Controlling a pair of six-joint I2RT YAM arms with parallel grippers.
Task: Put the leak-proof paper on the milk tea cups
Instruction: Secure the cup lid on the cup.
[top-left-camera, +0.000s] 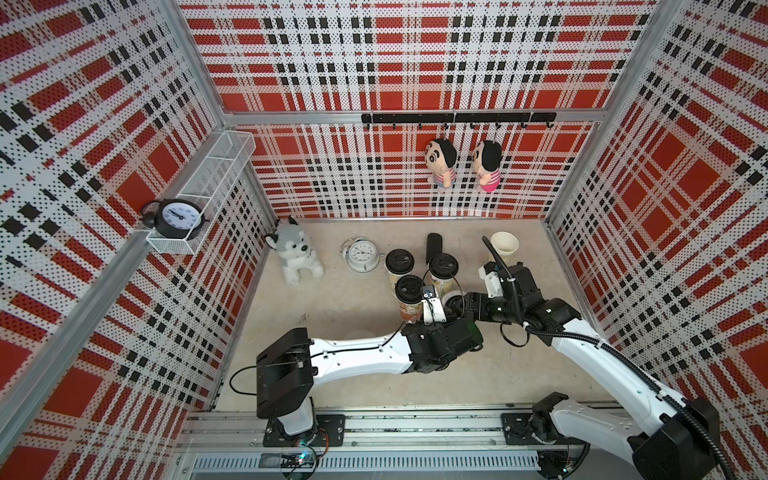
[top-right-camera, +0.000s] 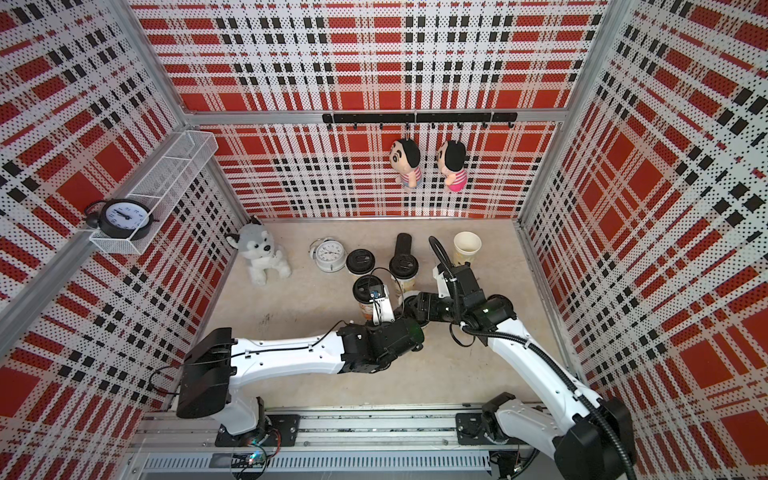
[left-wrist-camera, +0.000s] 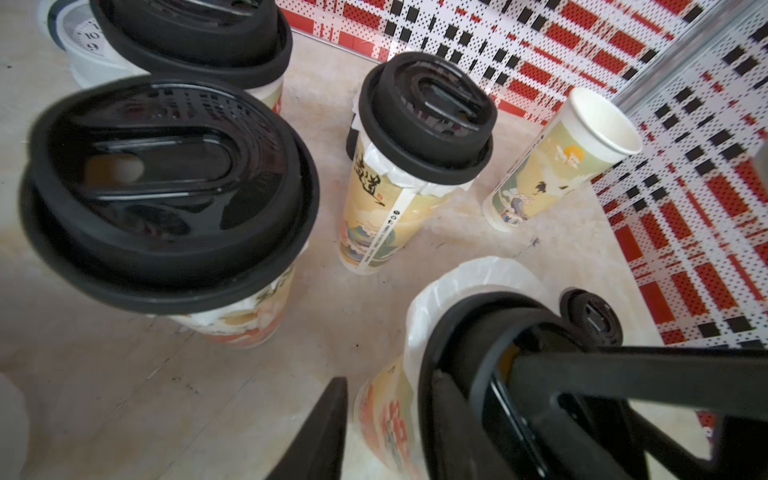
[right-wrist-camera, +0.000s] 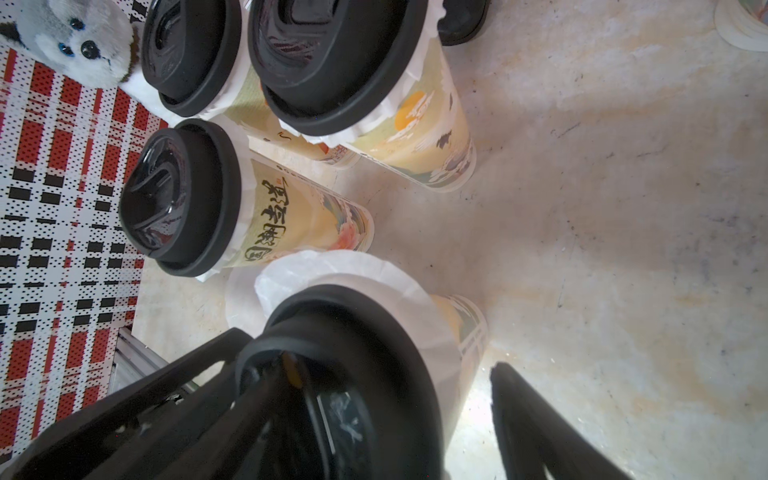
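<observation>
brush-lettered milk tea cups (left-wrist-camera: 376, 212)

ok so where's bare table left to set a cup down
Widest bare table lies between the left arm and the right arm, by the front rail. A second patch sits between the husky plush and the lidded cups. Crowded around those cups and the white clock.

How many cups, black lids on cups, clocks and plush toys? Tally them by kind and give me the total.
Milk tea cups: 5
Black lids on cups: 4
Clocks: 2
Plush toys: 3
Total: 14
</observation>
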